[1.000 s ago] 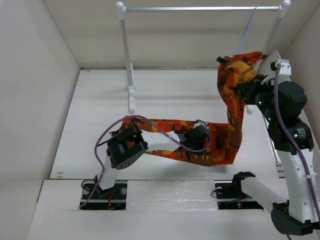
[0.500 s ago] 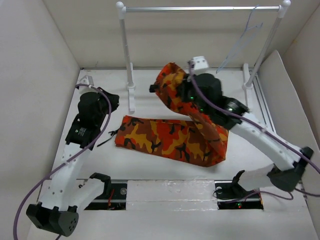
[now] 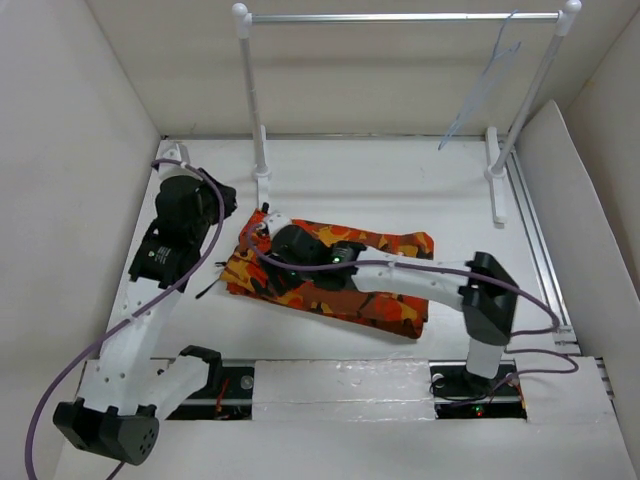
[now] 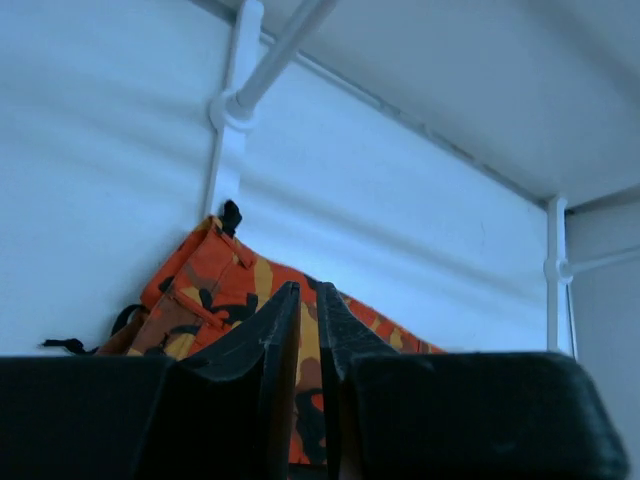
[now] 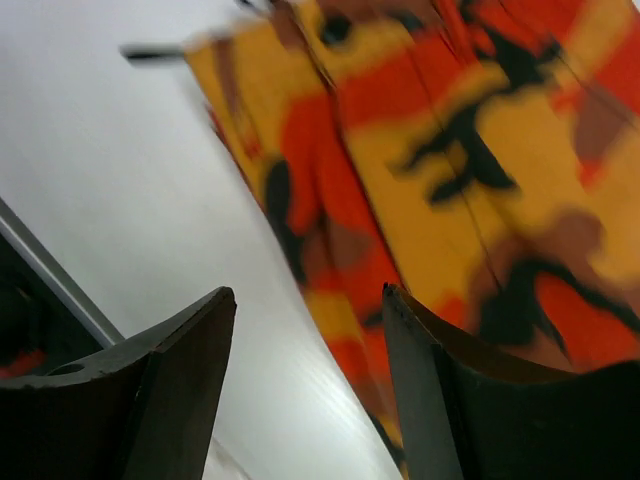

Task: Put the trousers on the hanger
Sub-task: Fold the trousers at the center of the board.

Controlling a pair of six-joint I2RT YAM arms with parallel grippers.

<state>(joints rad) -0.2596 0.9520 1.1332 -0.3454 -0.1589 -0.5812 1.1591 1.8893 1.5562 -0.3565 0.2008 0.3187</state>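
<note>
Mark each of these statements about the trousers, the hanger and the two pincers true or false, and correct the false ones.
1. The trousers lie on the table. True.
2. The trousers are draped over the hanger. False: the hanger hangs bare from the rack's crossbar, well apart from them.
3. The right pincer is clamped on the cloth. False: it is open above the trousers' edge, holding nothing.
4. The left pincer is shut and empty. True.
5. The left arm reaches across the trousers. False: the right arm does.

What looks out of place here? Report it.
Nothing is damaged or spilled. The trousers lie folded on the table, while the hanger hangs bare at the right end of the rack.
</note>
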